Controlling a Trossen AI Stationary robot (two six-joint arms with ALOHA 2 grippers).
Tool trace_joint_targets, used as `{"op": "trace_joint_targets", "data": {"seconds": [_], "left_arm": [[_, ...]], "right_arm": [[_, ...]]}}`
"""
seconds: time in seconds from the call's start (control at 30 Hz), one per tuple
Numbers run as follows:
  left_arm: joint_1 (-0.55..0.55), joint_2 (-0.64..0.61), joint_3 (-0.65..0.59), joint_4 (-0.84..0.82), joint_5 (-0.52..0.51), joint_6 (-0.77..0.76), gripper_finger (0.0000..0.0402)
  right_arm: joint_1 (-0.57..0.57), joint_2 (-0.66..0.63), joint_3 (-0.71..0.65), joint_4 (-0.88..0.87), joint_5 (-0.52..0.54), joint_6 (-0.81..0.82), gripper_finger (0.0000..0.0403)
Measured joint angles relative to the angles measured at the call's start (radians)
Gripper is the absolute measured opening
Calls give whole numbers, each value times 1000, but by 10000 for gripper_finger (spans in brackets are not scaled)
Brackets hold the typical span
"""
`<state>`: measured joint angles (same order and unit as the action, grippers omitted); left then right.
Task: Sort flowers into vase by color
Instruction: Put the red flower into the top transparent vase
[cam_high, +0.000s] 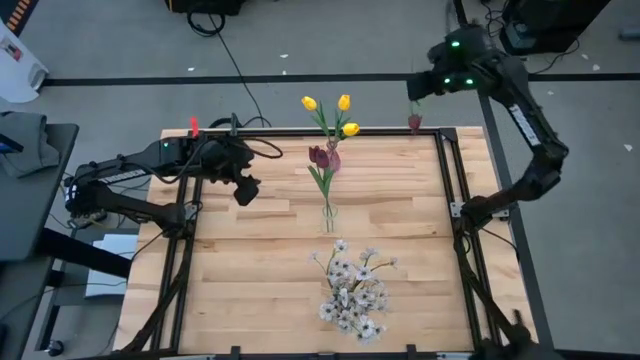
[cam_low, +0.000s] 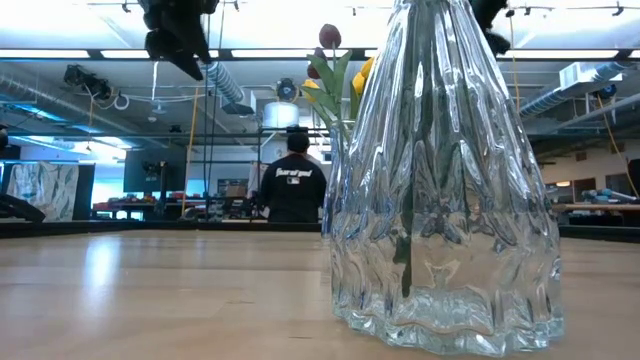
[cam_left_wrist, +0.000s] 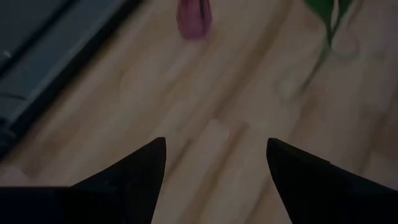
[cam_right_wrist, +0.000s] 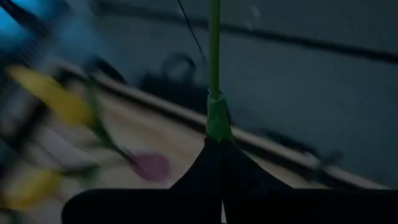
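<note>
At the far right corner of the desk (cam_high: 250, 290) your right hand (cam_high: 415, 100) is up high, clenched on the green stem (cam_right_wrist: 214, 74) of a dark red tulip (cam_high: 414, 122) whose head hangs just past the desk's far edge in the high view; the right wrist view shows both fingers pinched tight around the stem. Mid-desk you have a clear glass vase (cam_high: 328, 216) standing upright with more dark red tulips (cam_high: 320, 155) already in it, stems down in the glass. Near the front edge a bunch of small white blossoms (cam_high: 352, 292) stands in its own clear glass vase, well apart from the mid-desk one. Your left hand (cam_high: 246, 187) hovers over the left part of the desk, fingers (cam_left_wrist: 134, 174) spread and released, nothing between them. In the low view the white blossoms' vase fills the foreground, and a person (cam_low: 295, 185) in a dark shirt stands in the room behind.
</note>
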<state>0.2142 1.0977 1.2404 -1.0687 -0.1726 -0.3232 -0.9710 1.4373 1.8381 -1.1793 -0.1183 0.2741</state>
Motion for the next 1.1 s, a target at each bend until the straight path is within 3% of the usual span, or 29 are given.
{"op": "trace_joint_targets", "data": {"seconds": [0.13,0.3,0.43,0.7,1.1], "left_arm": [[0,0,0,115,-61,39,282],[0,0,0,334,-135,193,282],[0,0,0,555,-180,402,282],[0,4,0,950,-317,855,282],[56,15,1,1237,-349,1292,282]], "right_arm": [[1,-69,0,134,-64,97,0],[1,-126,0,309,-162,211,0],[12,-140,0,442,-248,302,0],[110,-118,-5,688,-300,472,0],[356,-18,-127,1519,-280,887,1]]}}
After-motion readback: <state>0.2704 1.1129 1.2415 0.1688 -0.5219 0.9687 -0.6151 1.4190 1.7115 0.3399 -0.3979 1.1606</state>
